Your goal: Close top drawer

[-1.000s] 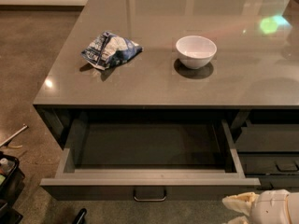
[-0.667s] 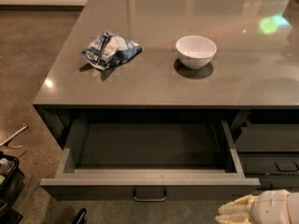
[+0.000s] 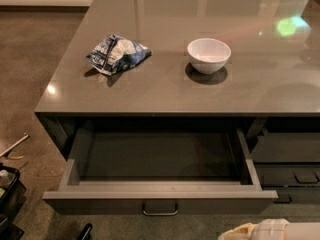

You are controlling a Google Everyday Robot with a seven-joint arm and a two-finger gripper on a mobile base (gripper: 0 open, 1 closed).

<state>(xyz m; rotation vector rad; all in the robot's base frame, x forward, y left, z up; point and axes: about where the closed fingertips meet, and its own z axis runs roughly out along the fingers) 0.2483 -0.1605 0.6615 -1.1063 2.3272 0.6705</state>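
The top drawer (image 3: 160, 194) is pulled far out from under the grey counter. It is wide, shallow and dark grey, with lighter inner walls and nothing inside. Its small metal bar handle (image 3: 160, 208) sits at the middle of the flat front. My gripper (image 3: 255, 230) shows only as a cream-white part at the bottom right edge, below and to the right of the drawer front. It is apart from the handle.
The grey counter top (image 3: 165, 94) holds a blue and white snack bag (image 3: 116, 53) and a white bowl (image 3: 208, 54). A neighbouring drawer stack (image 3: 290, 164) stands to the right. Dark objects (image 3: 10, 194) lie on the floor at left.
The cream-white gripper part at the bottom right has shifted slightly left and lower in view. The drawer stays open as before.
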